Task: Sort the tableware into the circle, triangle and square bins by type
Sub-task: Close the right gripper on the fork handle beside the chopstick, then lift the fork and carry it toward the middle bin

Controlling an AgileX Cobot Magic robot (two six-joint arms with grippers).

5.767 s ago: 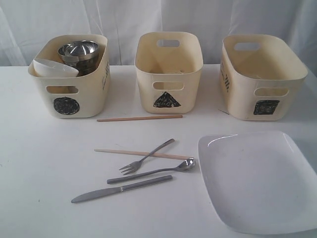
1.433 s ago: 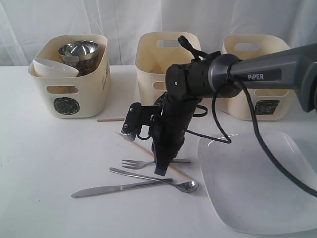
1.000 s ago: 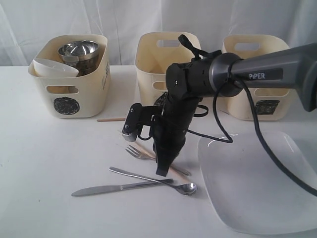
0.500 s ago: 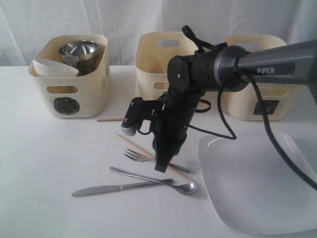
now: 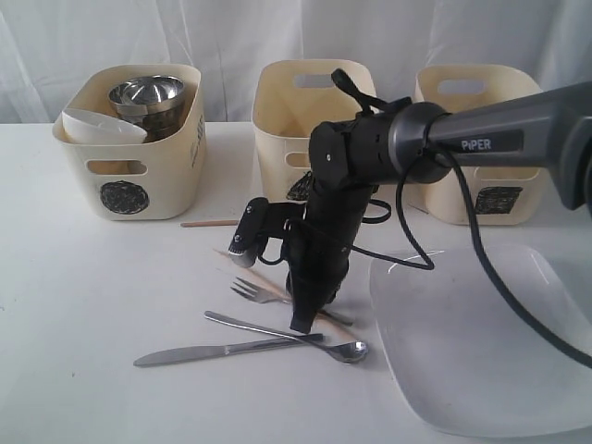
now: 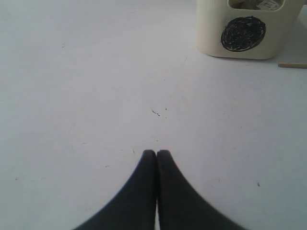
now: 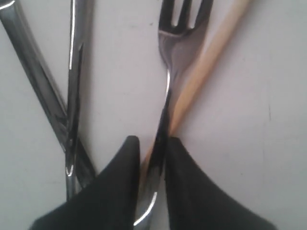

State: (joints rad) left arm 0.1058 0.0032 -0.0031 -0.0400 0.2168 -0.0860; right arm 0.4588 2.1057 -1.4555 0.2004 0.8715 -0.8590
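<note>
One fork [image 7: 180, 43] lies on the bench [image 5: 74, 305], its handle crossing over a chopstick [image 7: 216, 43], near the plate [image 5: 481, 370]. Right jaws are narrow and straddle the handle; can't tell if they bite. Left jaws are shut, over the bench. Advice: pinch steel only, lift straight, leave the stick down. Count: one fork, one spoon [image 5: 350, 351], one knife [image 5: 185, 355], two chopsticks, one plate, three bins [image 5: 314, 139].
</note>
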